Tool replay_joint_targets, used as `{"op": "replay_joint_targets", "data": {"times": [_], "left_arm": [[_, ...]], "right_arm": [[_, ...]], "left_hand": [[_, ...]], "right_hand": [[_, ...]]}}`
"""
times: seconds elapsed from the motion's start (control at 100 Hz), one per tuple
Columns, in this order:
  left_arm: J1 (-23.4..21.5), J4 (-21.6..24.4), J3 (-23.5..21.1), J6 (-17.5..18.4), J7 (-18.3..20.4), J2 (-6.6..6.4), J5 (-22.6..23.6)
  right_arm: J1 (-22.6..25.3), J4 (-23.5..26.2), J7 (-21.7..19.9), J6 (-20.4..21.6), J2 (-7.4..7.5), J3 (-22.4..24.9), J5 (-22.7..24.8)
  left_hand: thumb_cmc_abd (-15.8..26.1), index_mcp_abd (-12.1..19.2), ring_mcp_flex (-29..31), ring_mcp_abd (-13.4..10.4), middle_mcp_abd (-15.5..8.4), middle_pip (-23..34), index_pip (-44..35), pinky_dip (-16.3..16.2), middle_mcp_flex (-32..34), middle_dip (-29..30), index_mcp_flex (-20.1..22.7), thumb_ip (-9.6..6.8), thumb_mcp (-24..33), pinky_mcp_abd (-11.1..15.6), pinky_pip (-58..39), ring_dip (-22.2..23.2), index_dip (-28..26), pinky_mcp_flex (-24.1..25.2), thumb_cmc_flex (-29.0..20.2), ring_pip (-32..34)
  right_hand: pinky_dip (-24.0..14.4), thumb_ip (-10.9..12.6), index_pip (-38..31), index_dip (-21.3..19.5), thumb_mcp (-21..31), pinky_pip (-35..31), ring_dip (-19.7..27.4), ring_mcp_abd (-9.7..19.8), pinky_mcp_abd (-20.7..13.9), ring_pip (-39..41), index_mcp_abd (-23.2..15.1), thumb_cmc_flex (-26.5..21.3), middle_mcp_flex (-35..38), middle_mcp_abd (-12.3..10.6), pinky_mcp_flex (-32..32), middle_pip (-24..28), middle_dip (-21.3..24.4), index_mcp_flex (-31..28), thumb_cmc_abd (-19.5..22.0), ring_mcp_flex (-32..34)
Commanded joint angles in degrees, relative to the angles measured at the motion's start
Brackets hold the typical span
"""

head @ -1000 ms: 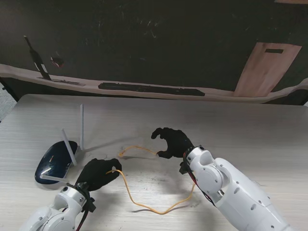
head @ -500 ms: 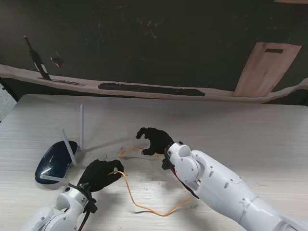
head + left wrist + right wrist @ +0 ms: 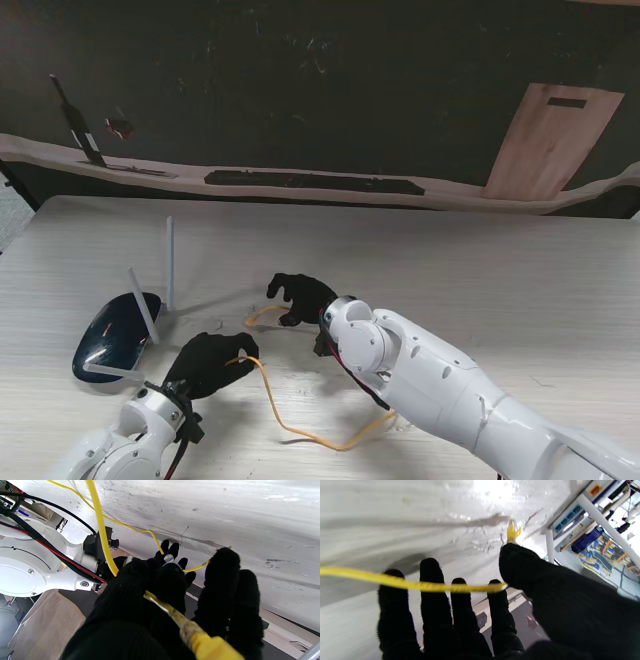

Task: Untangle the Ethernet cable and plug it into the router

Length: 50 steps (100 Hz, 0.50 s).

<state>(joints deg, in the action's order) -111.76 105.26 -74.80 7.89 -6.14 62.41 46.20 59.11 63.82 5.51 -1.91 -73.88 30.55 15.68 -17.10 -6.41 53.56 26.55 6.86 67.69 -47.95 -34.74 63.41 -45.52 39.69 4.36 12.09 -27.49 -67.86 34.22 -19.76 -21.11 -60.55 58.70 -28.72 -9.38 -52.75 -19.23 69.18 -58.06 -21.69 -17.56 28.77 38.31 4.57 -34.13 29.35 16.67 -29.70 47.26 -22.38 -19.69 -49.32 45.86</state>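
Observation:
The dark blue router with white antennas lies at the table's left. The yellow Ethernet cable loops across the table nearer to me. My left hand is shut on one plug end, just right of the router. My right hand hovers with fingers spread over the cable's other end. In the right wrist view the cable crosses the fingertips with the thumb apart, and its plug lies on the table beyond. My right forearm hides the cable's middle stretch.
My white right forearm lies across the table's middle, over the cable loop. A dark wall with a long black strip and a wooden board runs behind the table's far edge.
My right hand has swept left across the table, from the middle to above the cable's far end near the router. The left hand has barely moved and keeps its hold.

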Motion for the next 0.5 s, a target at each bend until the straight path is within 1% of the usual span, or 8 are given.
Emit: {"op": "replay_joint_targets", "data": {"times": [0.0, 0.13, 0.17, 0.2, 0.26, 0.29, 0.36, 0.49], "left_arm": [[-0.2, 0.1, 0.2, -0.1, 0.7, 0.05, -0.2], [-0.3, -0.1, 0.1, 0.1, 0.3, 0.11, -0.2], [-0.3, -0.2, 0.1, 0.1, 0.1, 0.14, -0.3], [-0.2, -0.3, 0.1, 0.1, 0.1, 0.16, -0.4], [-0.2, -0.3, 0.1, 0.1, 0.1, 0.17, -0.5], [-0.2, -0.3, 0.1, 0.1, 0.1, 0.17, -0.5], [-0.2, -0.3, 0.1, -0.1, 0.1, 0.17, -0.5], [-0.2, -0.6, 0.2, -0.2, -0.5, 0.30, -0.8]], "right_arm": [[0.8, -0.6, -1.5, -0.7, -1.29, -1.6, 0.9], [1.2, -0.7, -0.6, -3.3, -1.88, -1.9, 1.1], [1.5, -0.6, -0.1, -3.9, -1.92, -1.7, 1.2], [1.7, -0.4, 0.1, -4.3, -1.89, -1.5, 1.2], [2.2, 0.2, 0.4, -4.9, -1.70, -0.8, 1.3], [2.4, 0.6, 0.6, -5.2, -1.57, -0.4, 1.3], [3.0, 2.1, 0.2, -6.1, -0.75, 0.5, 1.8], [4.9, 5.7, -1.1, -7.2, 1.31, 3.4, 3.1]], "left_hand": [[2.5, 0.8, -1.4, 2.7, 0.9, 0.0, 0.3, 0.1, -0.8, -0.7, -1.5, -1.70, -0.9, 2.0, 0.2, 0.2, -0.1, 0.7, -2.6, -0.7], [2.4, 0.8, -1.4, 2.5, 0.9, 0.0, 0.3, 0.1, -0.9, -0.7, -1.5, -1.72, -1.1, 2.0, 0.3, 0.2, -0.1, 0.8, -2.5, -0.7], [2.3, 0.8, -1.5, 2.6, 1.0, -0.1, 0.4, 0.1, -0.9, -0.7, -1.4, -1.80, -1.1, 2.0, 0.3, 0.2, -0.1, 0.8, -2.5, -0.8], [2.3, 0.8, -1.5, 2.6, 1.0, -0.2, 0.4, 0.1, -1.0, -0.7, -1.4, -1.84, -1.2, 2.0, 0.3, 0.2, -0.1, 0.9, -2.5, -0.9], [2.3, 0.7, -1.6, 2.6, 1.2, -0.4, 0.5, 0.1, -1.1, -0.6, -1.4, -1.88, -1.2, 2.0, 0.4, 0.2, 0.0, 0.9, -2.4, -1.0], [2.3, 0.6, -1.7, 2.6, 1.2, -0.5, 0.5, 0.1, -1.2, -0.6, -1.3, -1.92, -1.2, 2.0, 0.5, 0.2, 0.0, 1.0, -2.4, -1.1], [2.3, 0.7, -1.8, 2.6, 1.3, -0.8, 0.6, 0.2, -1.3, -0.4, -1.3, -1.96, -1.2, 2.0, 0.6, 0.1, 0.0, 1.1, -2.3, -1.3], [2.1, 0.5, -1.6, 2.6, 1.4, -1.0, 0.6, 0.2, -1.0, -0.3, -1.1, -2.03, -1.2, 1.9, 0.6, 0.1, 0.0, 1.0, -2.2, -1.4]], "right_hand": [[0.3, 1.7, -1.5, -1.0, 2.3, -12.9, -1.9, -0.3, 4.1, 6.0, 0.4, -2.4, 1.9, 0.6, -5.9, 2.0, -1.3, 0.1, 1.7, 5.2], [-2.4, 2.4, -0.8, -0.8, 2.1, -39.9, -6.5, -0.9, -2.7, 28.2, 4.6, -4.8, 10.8, 3.6, -22.3, 6.6, -2.9, -3.3, 6.5, 16.9], [-1.3, -1.6, -0.4, -0.7, 1.2, -45.9, -6.5, -0.8, -4.5, 33.8, 6.1, -6.0, 15.2, 4.9, -28.1, 8.8, -1.5, -6.2, 8.1, 20.8], [-0.1, -2.8, -0.2, -0.7, 0.6, -49.6, -6.3, -0.7, -5.7, 37.0, 6.9, -6.3, 18.2, 5.7, -32.3, 10.7, -0.6, -8.7, 9.6, 23.6], [1.5, -3.6, -4.1, 8.2, -1.0, -57.6, -5.7, 0.3, -10.9, 43.4, 7.6, -6.8, 23.9, 6.8, -37.3, 14.6, -0.4, -12.4, 12.2, 28.0], [-0.7, -4.9, -6.8, 11.1, -2.4, -61.1, -7.6, 1.5, -15.8, 48.3, 8.1, -7.5, 27.3, 6.9, -38.2, 16.8, -0.9, -14.5, 12.8, 28.3], [-12.3, -6.0, -11.0, 14.4, -5.0, -61.9, -13.0, 5.2, -22.6, 56.3, 7.7, -7.9, 33.9, 6.2, -39.7, 20.0, -4.8, -18.0, 14.0, 28.6], [-22.4, -6.1, -15.4, 13.0, -8.2, -61.9, -19.0, 9.8, -25.5, 63.0, 5.1, -7.0, 43.2, 3.4, -40.6, 26.6, -8.3, -19.9, 18.1, 28.8]]}}
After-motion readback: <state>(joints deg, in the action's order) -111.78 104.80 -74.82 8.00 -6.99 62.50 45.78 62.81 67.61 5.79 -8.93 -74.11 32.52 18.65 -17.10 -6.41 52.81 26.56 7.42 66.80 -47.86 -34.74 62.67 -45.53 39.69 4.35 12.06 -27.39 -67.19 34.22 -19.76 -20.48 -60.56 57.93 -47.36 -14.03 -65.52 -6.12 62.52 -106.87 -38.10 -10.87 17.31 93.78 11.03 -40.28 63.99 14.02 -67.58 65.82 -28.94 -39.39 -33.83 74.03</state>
